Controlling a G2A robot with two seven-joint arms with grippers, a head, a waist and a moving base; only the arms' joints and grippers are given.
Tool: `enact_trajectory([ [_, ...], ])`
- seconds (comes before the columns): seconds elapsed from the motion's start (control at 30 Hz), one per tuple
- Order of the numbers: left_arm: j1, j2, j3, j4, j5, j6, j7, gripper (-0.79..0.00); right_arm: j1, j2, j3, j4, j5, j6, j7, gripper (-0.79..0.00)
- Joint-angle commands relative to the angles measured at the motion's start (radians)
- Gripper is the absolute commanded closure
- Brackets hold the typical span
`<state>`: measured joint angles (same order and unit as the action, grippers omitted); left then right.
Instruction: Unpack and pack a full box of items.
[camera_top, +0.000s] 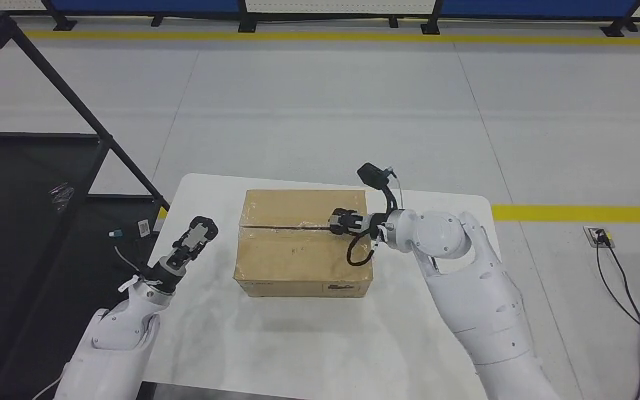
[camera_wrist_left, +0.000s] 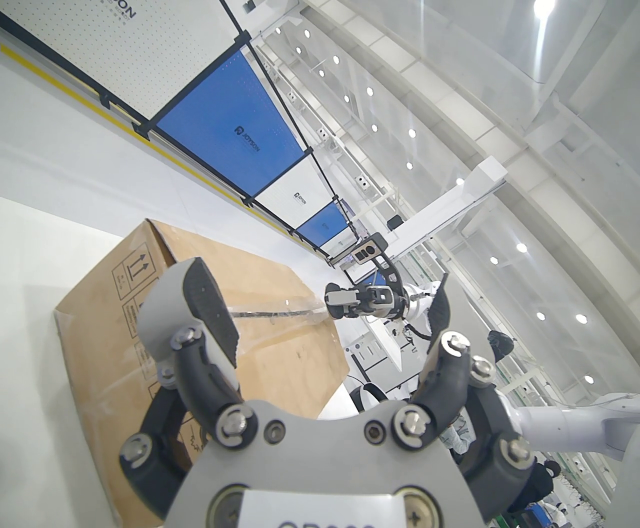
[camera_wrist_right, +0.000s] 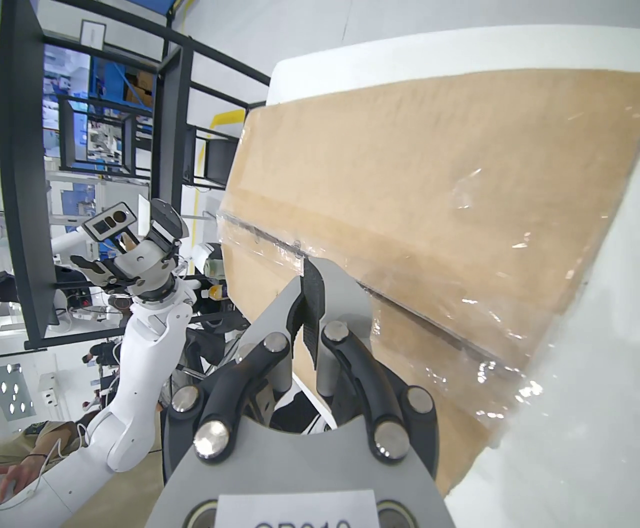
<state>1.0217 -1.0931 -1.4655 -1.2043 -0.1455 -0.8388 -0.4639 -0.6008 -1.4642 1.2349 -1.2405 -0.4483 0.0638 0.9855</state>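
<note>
- While the cardboard box (camera_top: 304, 243) is sitting in the middle of the white table (camera_top: 300, 350), its top flaps are lying shut and are meeting along a seam that is running the length of the lid.
- Clear tape (camera_wrist_right: 400, 305) is covering that seam, and it is wrinkling and catching the light toward the end of the box nearest the right arm.
- The right gripper (camera_wrist_right: 311, 272) is hanging over the right part of the lid, with its two fingers pressed together and their tips touching the taped seam. Whether they are pinching any tape cannot be told.
- The left gripper (camera_top: 200, 232) is hovering over the table near the left end of the box, apart from the cardboard. Its fingers are standing spread wide, with nothing between them.
- From the left wrist, one black finger pad (camera_wrist_left: 207, 305) is showing in front of the box's top edge, and the end wall with printed handling marks is facing that arm.
- A black metal frame (camera_top: 90, 120) is standing on the floor to the left of the table.
</note>
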Motion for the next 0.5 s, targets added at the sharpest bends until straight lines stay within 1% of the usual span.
enact_trajectory([
  [0.0, -0.001, 0.000, 0.001, 0.000, 0.001, 0.001, -0.001, -0.785, -0.009, 0.004, 0.008, -0.008, -0.001, 0.004, -0.010, 0.000],
  [0.27, 0.000, 0.000, 0.002, 0.003, 0.003, 0.003, 0.002, -0.785, 0.038, 0.007, -0.019, 0.074, -0.013, 0.042, 0.024, 0.000],
  [0.47, -0.005, 0.001, 0.004, 0.007, 0.004, 0.010, 0.002, -0.785, 0.017, 0.025, 0.025, 0.065, -0.007, 0.039, 0.037, 0.000],
])
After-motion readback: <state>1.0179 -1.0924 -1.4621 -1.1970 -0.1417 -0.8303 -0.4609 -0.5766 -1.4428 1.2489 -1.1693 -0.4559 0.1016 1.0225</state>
